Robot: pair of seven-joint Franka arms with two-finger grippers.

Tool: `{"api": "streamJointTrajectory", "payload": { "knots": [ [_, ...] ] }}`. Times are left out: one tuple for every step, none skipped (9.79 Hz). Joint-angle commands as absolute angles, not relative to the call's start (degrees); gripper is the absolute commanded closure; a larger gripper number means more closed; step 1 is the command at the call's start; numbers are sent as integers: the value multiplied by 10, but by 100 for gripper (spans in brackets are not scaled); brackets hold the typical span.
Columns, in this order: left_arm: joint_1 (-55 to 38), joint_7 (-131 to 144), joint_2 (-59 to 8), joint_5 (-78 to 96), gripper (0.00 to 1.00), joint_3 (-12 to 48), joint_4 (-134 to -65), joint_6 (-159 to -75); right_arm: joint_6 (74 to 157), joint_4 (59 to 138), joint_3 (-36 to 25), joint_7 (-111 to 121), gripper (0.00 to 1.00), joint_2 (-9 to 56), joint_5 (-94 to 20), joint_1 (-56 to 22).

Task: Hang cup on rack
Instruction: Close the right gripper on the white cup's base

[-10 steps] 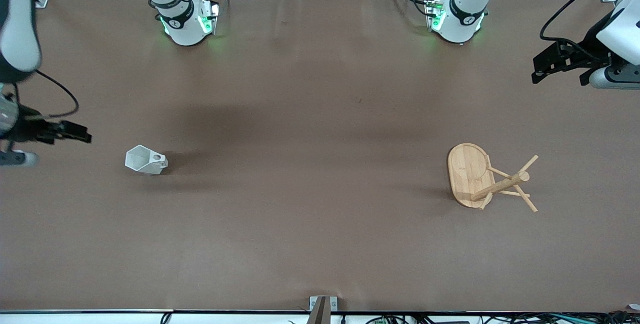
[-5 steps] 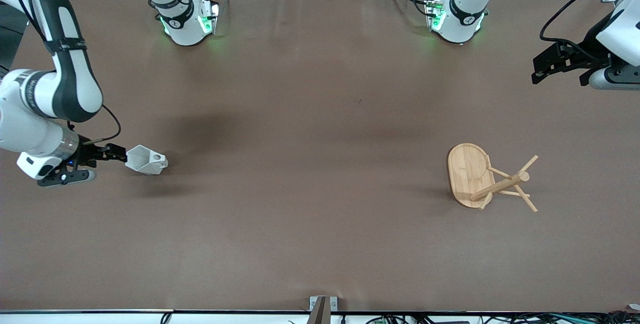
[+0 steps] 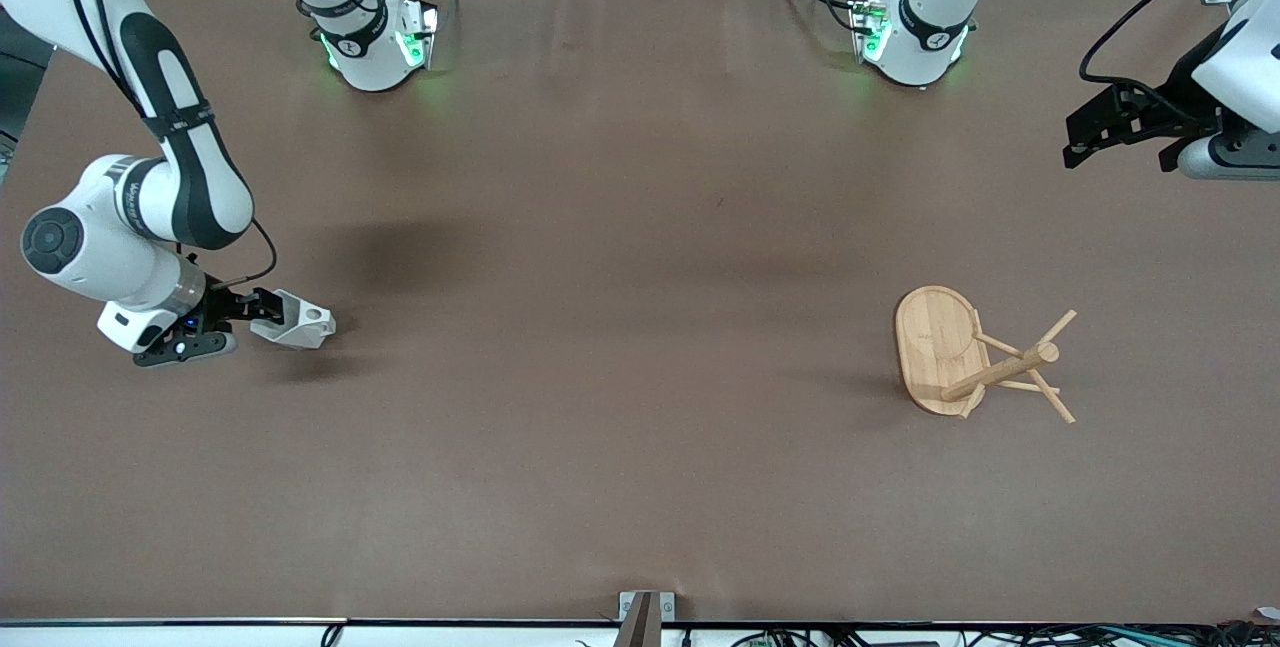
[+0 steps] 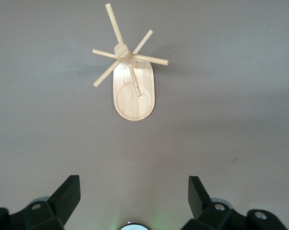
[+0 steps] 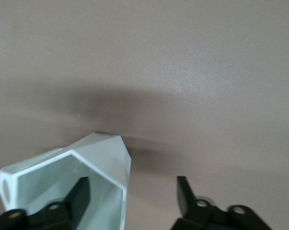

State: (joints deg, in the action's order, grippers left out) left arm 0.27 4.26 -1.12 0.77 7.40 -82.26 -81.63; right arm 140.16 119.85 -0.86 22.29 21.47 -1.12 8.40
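Note:
The white faceted cup (image 3: pixel 298 321) lies on its side toward the right arm's end of the table, its mouth facing my right gripper (image 3: pixel 262 308). That gripper is low at the cup's mouth and open. In the right wrist view one finger (image 5: pixel 81 194) is inside the cup (image 5: pixel 103 155) and the other is outside, with the rim wall between them. The bamboo rack (image 3: pixel 940 347), with oval base, post and pegs, sits toward the left arm's end; it also shows in the left wrist view (image 4: pixel 133 93). My left gripper (image 3: pixel 1115 149) (image 4: pixel 133 191) waits open and empty in the air, apart from the rack.
The brown table (image 3: pixel 640 327) spreads between cup and rack. The two arm bases (image 3: pixel 375 37) stand along its edge farthest from the front camera. A small metal bracket (image 3: pixel 645 607) sits at the nearest edge.
My right arm has swung in from the table's end and come down to the cup's mouth. The cup, the rack and the left arm have not moved.

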Motion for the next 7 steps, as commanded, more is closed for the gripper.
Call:
{"api": "streamJointTrajectory", "payload": {
  "knots": [
    [7,40,-19,-4,1,80,-831,-812,1415,1203,-4,234,51,220,-11,91],
    [6,40,-19,-4,1,80,-831,-812,1416,1199,-4,234,56,226,-11,91],
    [7,40,-19,-5,1,80,-832,-812,1421,1198,-4,234,63,228,-12,91],
    [7,40,-19,-4,1,80,-832,-812,1429,1200,-4,231,76,235,-13,92],
    [7,40,-19,-4,1,80,-832,-811,1427,1199,-4,229,94,240,-23,94],
    [7,40,-19,-4,1,80,-831,-810,1420,1195,-4,230,99,240,-37,90],
    [7,45,-21,-4,0,80,-831,-810,1391,1182,-2,230,99,238,-38,89]
  ]
}}
